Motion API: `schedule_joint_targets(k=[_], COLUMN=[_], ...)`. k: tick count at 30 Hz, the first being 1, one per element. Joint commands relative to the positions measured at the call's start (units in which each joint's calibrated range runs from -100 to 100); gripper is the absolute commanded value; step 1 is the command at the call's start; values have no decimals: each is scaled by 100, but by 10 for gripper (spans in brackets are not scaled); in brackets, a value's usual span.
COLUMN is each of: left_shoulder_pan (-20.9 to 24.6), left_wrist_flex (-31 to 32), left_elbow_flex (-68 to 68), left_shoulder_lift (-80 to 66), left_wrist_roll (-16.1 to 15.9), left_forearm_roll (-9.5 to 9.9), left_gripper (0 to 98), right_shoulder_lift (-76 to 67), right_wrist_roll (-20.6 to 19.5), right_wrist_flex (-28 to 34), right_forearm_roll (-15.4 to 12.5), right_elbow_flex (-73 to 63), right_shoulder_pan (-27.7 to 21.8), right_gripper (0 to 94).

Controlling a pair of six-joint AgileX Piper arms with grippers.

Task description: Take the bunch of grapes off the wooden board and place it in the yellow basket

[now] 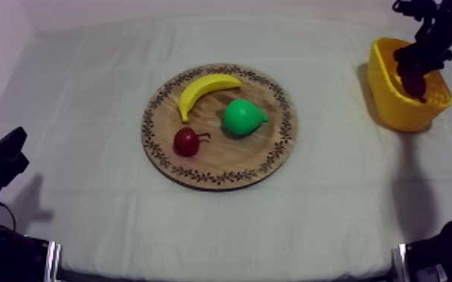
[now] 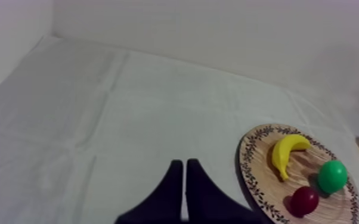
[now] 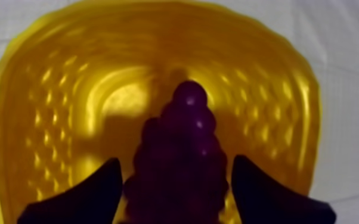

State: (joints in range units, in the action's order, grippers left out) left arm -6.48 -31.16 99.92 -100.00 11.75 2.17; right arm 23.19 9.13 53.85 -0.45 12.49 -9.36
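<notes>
The dark purple bunch of grapes [image 3: 179, 155] is inside the yellow basket [image 3: 50, 89]. My right gripper [image 3: 177, 164] is opening around it, one black finger at each side. From above, the right gripper [image 1: 413, 61] reaches down into the basket [image 1: 394, 109] at the far right, and the bunch of grapes [image 1: 414, 82] shows dark below it. My left gripper [image 1: 7, 150] rests low at the left edge; in its own view the left gripper [image 2: 185, 162] is a narrow shut wedge over bare cloth.
The round wooden board [image 1: 161, 154] lies mid-table and holds a banana [image 1: 206, 88], a green pear [image 1: 242, 118] and a small red fruit [image 1: 186, 141]. Open cloth lies between the board and the basket.
</notes>
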Motion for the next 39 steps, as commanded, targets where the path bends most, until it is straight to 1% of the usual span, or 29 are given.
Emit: schedule_joint_targets(k=[1,5,11,18,23,29,33,39], left_shoulder_pan=[0,0,0,0,0,0,0,0], left_wrist_flex=[3,3,3,3,3,3,3,3], left_elbow_flex=[-3,-3,-3,-3,-3,-3,-3,-3], left_shoulder_lift=[0,0,0,0,0,0,0,0], left_wrist_roll=[0,0,0,0,0,0,0,0], left_forearm_roll=[0,0,0,0,0,0,0,0], left_gripper=[1,1,1,1,1,1,1,1], right_shoulder_lift=[6,-86,-737,-2383,-3840,-5521,-6481,-7853], right_wrist_roll=[-7,-56,-122,-141,-223,-442,-514,-626], right_wrist_flex=[-104,-391,-830,-1693,-2143,-2268,-2247,-2398], right_forearm_roll=[-4,7,28,40,109,304,349,455], right_elbow_flex=[56,262,772,2061,3107,4112,4683,5789], right_shoulder_pan=[18,71,109,81,79,143,187,295], right_gripper=[578,620,601,549,512,433,370,310])
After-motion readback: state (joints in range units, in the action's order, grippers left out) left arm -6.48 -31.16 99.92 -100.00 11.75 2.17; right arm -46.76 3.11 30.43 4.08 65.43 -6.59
